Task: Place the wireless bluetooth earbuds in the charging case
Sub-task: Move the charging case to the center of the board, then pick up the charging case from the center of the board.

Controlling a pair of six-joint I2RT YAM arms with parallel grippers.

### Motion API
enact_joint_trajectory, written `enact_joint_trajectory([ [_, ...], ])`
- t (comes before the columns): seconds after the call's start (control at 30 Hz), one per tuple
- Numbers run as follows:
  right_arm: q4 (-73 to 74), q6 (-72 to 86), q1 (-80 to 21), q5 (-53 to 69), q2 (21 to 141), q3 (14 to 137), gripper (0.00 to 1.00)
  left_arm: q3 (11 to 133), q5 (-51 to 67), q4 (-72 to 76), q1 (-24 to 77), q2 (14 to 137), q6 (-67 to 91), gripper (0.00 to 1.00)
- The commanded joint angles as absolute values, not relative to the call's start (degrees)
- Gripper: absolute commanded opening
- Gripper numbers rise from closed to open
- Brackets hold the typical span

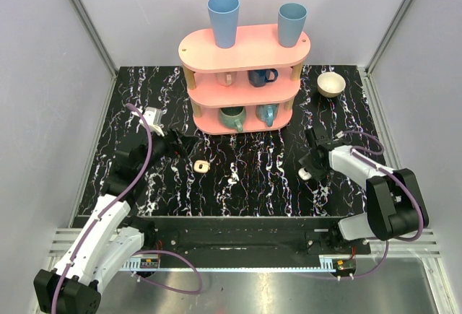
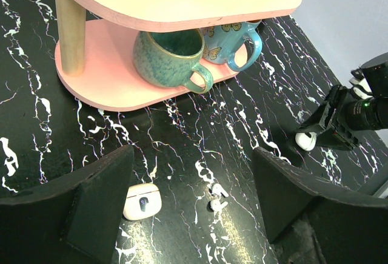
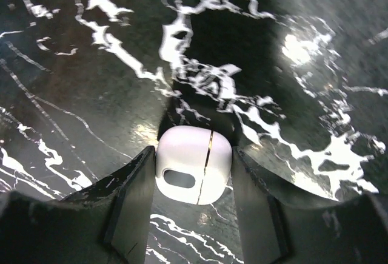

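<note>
Two tiny white earbuds (image 2: 217,196) (image 1: 231,180) lie side by side on the black marbled table, loose. A white charging case (image 3: 194,164) (image 1: 305,174), lid closed, stands on the table to their right. My right gripper (image 3: 194,170) (image 1: 309,167) is low over it, one finger tight against each side. A second, beige case (image 2: 142,201) (image 1: 201,165) lies left of the earbuds. My left gripper (image 2: 193,176) (image 1: 173,145) hovers open above the table, and the beige case and earbuds show between its fingers, untouched.
A pink three-tier shelf (image 1: 245,76) stands at the back with mugs on its lower tiers and two blue cups (image 1: 223,19) on top. A green mug (image 2: 170,57) faces my left gripper. A beige bowl (image 1: 331,84) sits at the back right.
</note>
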State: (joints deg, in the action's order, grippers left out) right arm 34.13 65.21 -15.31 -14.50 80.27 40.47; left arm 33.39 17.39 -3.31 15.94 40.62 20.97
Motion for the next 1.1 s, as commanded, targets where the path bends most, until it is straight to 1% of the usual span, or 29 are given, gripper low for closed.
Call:
enact_joint_trajectory([
  [0.0,24.98,51.08,-15.03,-8.55,82.44,39.12,0.47,34.19,16.61,-0.79,15.64,40.34,21.18,0.83],
  [0.07,22.16,44.14,-15.12,-6.77,82.79,39.11,0.41,34.01,16.52,-0.79,15.64,40.25,21.09,0.83],
  [0.13,19.17,36.52,-15.55,-1.34,82.53,38.41,0.41,34.01,16.52,-0.70,15.64,40.34,21.18,0.83],
  [0.17,18.73,34.65,-15.82,-0.19,82.53,38.93,0.42,34.01,16.61,-0.70,15.64,40.34,21.18,0.83],
  [0.2,17.76,32.63,-16.43,4.00,82.36,39.37,0.43,33.93,16.61,-0.44,15.64,40.25,21.18,0.83],
  [0.3,18.02,26.91,-20.47,3.96,83.05,41.47,0.48,33.93,16.79,-0.18,15.56,40.52,21.27,0.83],
  [0.4,17.93,24.00,-24.68,7.45,86.03,43.93,0.49,34.19,16.70,-0.26,15.64,40.69,21.18,0.83],
  [0.43,18.45,22.78,-26.26,7.21,87.52,45.25,0.49,34.19,16.79,-0.26,15.64,40.61,21.18,0.83],
  [0.47,22.29,22.50,-29.59,5.47,89.19,47.00,0.49,34.02,16.87,-0.35,15.64,40.61,21.18,0.83],
  [0.5,23.54,22.15,-31.53,2.14,92.25,50.15,0.52,34.10,16.87,-0.35,15.64,40.69,21.18,0.83],
  [0.53,24.08,21.28,-32.86,1.59,93.42,51.14,0.54,34.10,16.88,-0.44,15.64,40.69,21.18,0.83],
  [0.6,25.83,21.44,-36.20,-2.69,96.22,53.77,0.53,34.28,16.70,-0.79,15.64,40.61,21.01,0.83],
  [0.77,27.07,19.95,-38.93,-7.37,96.60,56.07,0.65,34.19,16.00,-1.32,15.64,39.64,20.74,0.83],
  [0.83,26.98,19.34,-39.28,-8.70,94.84,55.99,0.72,34.19,15.73,-1.32,15.64,39.38,20.74,0.83],
  [0.87,26.81,19.25,-39.29,-9.40,93.96,55.73,0.79,34.28,15.73,-1.32,15.73,39.46,20.74,0.83],
  [0.97,25.67,20.38,-39.64,-10.28,90.01,54.15,0.84,34.10,15.73,-1.06,15.64,39.55,20.83,0.83],
  [1.07,22.78,24.51,-39.81,-10.37,86.76,51.60,0.84,34.01,16.17,-0.53,15.64,40.25,21.09,0.83],
])
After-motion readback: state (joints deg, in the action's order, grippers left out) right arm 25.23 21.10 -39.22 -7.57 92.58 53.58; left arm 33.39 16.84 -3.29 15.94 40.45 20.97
